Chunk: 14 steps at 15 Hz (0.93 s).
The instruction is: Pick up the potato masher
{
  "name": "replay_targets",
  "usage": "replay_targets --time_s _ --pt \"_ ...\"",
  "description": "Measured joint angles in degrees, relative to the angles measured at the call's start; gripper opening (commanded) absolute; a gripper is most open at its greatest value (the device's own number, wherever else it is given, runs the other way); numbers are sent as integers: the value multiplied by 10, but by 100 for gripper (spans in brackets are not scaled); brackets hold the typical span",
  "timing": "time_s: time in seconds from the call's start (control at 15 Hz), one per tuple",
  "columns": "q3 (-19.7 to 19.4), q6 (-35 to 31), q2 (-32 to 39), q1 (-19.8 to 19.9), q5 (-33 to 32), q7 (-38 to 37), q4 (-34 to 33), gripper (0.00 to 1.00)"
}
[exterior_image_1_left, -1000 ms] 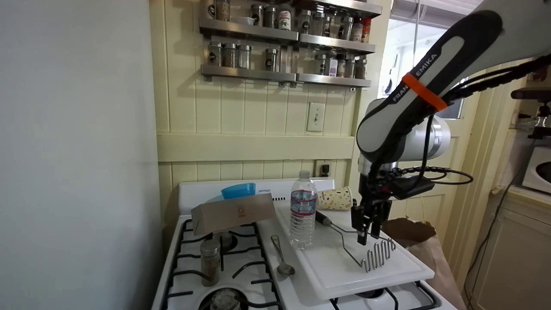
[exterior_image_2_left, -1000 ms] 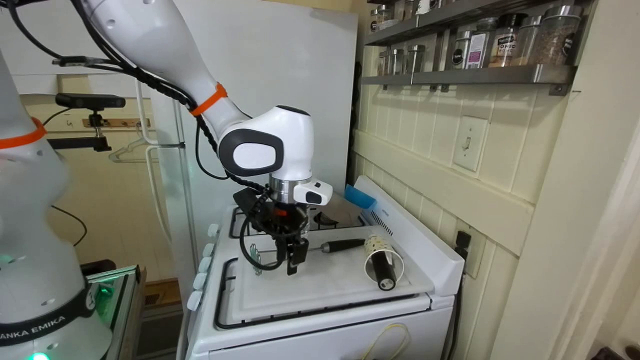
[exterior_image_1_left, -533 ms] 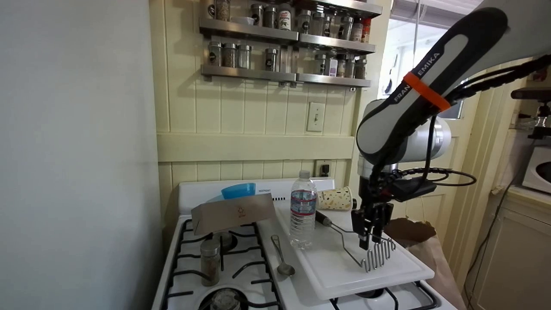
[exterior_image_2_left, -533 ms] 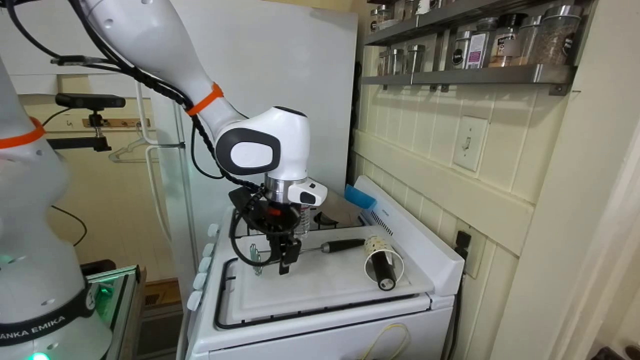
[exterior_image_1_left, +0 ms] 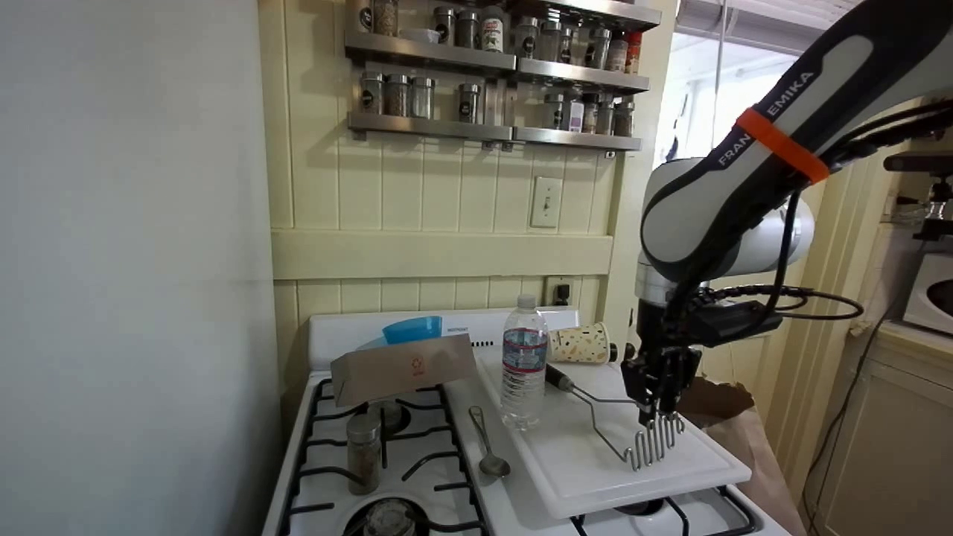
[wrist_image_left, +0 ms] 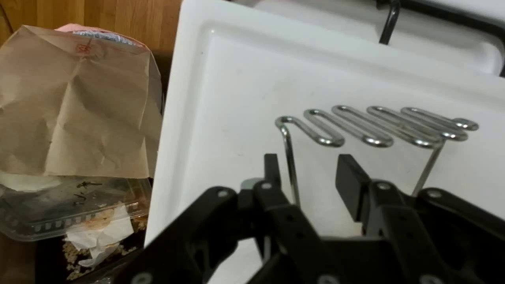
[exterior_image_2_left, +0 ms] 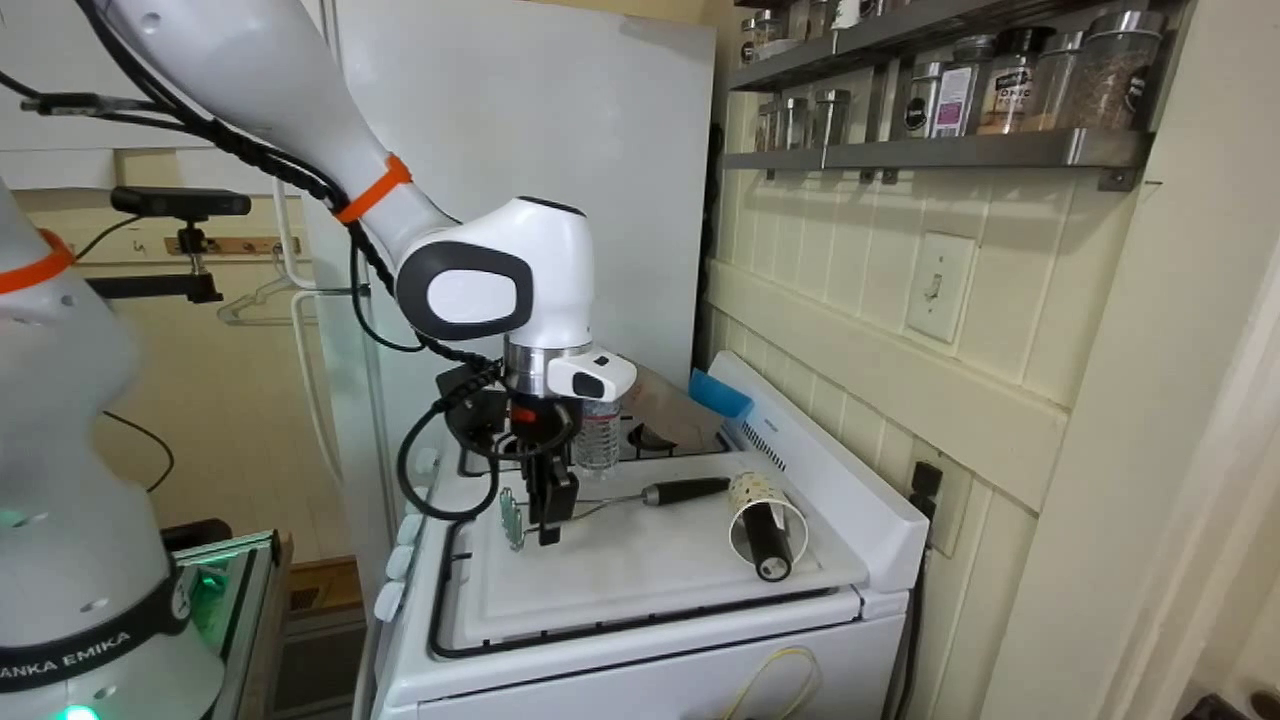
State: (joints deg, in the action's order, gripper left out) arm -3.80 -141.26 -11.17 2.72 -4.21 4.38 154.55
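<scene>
The potato masher (wrist_image_left: 376, 142) lay on the white board (wrist_image_left: 240, 94), a smooth, faintly marked slab with a rounded corner and a shallow groove inside its rim. The masher's head was shiny, silvery wire bent into a row of tight, rounded loops, and in both exterior views it stood up on edge; two straighter wires ran back from its ends, angling inward toward a dark, rounded handle (exterior_image_2_left: 687, 490). The gripper (wrist_image_left: 311, 177) was low over the wires, its black, blocky fingertips apart; in the wrist view one wire showed in the gap, and whether it touched either side could not be told. A clear, ridged plastic bottle (exterior_image_1_left: 523, 394) with a red-and-blue label stood at the board's edge, and a speckled, tapering cup (exterior_image_1_left: 579, 345) lay on its side near the handle's end. Beside the board rested a dull metal spoon (exterior_image_1_left: 493, 466) and, near it, a flat-faced, matte cardboard piece (exterior_image_1_left: 406, 376). Beyond the board, the wrist view showed a creased brown paper bag (wrist_image_left: 90, 114).
</scene>
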Motion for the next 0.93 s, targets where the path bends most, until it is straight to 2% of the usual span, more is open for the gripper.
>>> replay_targets --time_s 0.07,0.2,0.27,0.33,0.67,0.93 --pt "0 0 -9 2 -6 -8 5 30" --pt "0 0 -23 6 -13 -18 13 29" --pt "0 0 -29 8 -15 -20 16 22" --pt "0 0 -32 10 -15 -20 18 26" --pt "0 0 -37 15 -15 -20 22 27" --pt "-1 0 -37 15 -15 -20 22 20"
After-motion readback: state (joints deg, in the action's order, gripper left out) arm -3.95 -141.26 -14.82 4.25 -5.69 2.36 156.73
